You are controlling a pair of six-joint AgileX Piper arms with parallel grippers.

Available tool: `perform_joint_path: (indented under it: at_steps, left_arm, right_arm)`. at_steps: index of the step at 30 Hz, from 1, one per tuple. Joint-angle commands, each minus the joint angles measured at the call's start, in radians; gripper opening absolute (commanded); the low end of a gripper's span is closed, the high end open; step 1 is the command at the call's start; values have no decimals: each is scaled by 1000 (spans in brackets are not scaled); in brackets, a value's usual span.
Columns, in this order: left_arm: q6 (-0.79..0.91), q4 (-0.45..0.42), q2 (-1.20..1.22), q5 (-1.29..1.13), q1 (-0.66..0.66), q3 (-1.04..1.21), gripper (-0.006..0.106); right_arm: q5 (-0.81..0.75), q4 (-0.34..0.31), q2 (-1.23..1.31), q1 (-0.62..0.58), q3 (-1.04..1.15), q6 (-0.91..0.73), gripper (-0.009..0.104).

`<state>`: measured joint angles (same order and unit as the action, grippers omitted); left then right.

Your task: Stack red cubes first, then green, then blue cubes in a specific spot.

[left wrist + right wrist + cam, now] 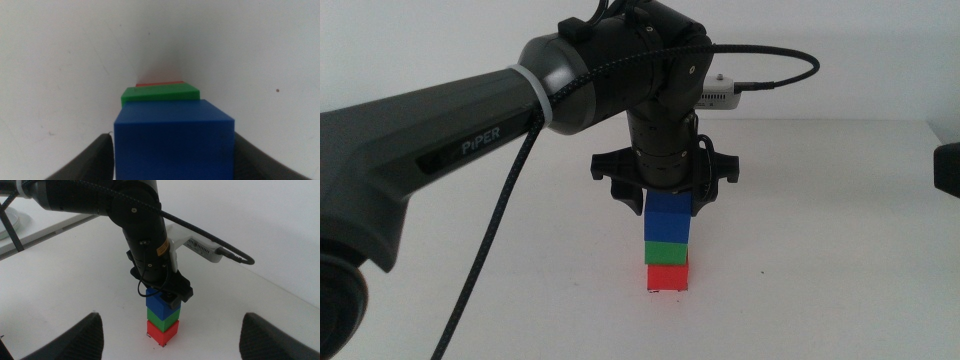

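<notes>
Flanking blue cube (174,142) (stack top): left fingers (92,162)

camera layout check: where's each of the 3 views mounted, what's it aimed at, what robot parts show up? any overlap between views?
Middle view: looks forward and down over the white table; the left arm reaches in, left gripper over the blue cube, green cube and red cube.
Left wrist view: looks down the stack from above, a jaw either side of the blue cube.
Right wrist view: set back from the stack, facing it and the left arm; its own jaws wide apart, right gripper.
Shared: all three show the stack.
</notes>
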<state>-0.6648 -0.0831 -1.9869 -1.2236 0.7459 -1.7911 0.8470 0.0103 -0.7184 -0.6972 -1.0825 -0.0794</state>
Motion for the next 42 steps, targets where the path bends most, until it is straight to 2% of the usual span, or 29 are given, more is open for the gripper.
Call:
perform_joint_path:
  at_steps: [1, 8, 10, 15, 22, 25, 28, 32, 34, 40, 42]
  left_arm:
    - [23, -3, 10, 3, 3, -6, 68]
    - [36, -5, 12, 3, 3, -6, 70]
    - [38, -5, 12, 3, 3, -6, 74]
    - [68, -10, 12, 3, 3, -6, 94]
    - [102, 15, 67, 3, 3, -66, 94]
    - [179, 21, 153, 3, 3, -100, 94]
    - [321, -45, 284, 3, 3, -103, 94]
    - [424, -162, 448, 3, -1, -96, 94]
    - [480, -192, 526, 3, -23, -69, 94]
    - [533, -161, 805, 3, -221, 152, 94]
    - [542, -109, 925, 3, -337, 259, 94]
  right_arm:
    - [-10, -4, 5, 7, 5, -8, 93]
    - [-10, -4, 5, 7, 5, -8, 93]
    - [-10, -4, 5, 7, 5, -8, 93]
    - [-10, -4, 5, 7, 5, -8, 93]
    - [-10, -4, 5, 7, 5, -8, 93]
    - [-10, -4, 5, 7, 5, -8, 93]
    - [-10, -4, 5, 7, 5, -8, 93]
    - [-10, -4, 5, 7, 5, -8, 93]
    - [-10, -4, 5, 7, 5, -8, 93]
    - [-10, -4, 5, 7, 5, -8, 93]
    - [-10, -4, 5, 7, 5, -8, 93]
